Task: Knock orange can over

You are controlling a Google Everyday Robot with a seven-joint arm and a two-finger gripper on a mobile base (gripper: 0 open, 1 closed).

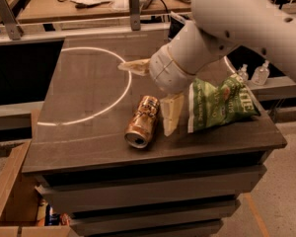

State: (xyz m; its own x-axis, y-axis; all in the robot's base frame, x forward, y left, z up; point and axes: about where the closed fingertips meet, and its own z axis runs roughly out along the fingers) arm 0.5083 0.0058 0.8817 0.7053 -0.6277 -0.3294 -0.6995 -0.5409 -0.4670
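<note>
The orange can (142, 122) lies on its side on the dark table top (84, 93), its silver open end facing the front edge. My gripper (153, 93) hangs just above and to the right of the can, with its two pale fingers spread wide apart. One finger (134, 65) points left over the table and the other finger (170, 115) points down beside the can's right side. The gripper holds nothing.
A green chip bag (218, 102) lies right of the gripper near the table's right edge. A white arc (108, 102) is painted on the table. An open cardboard box (12, 191) sits on the floor at the left. Two small bottles (254, 73) stand behind on the right.
</note>
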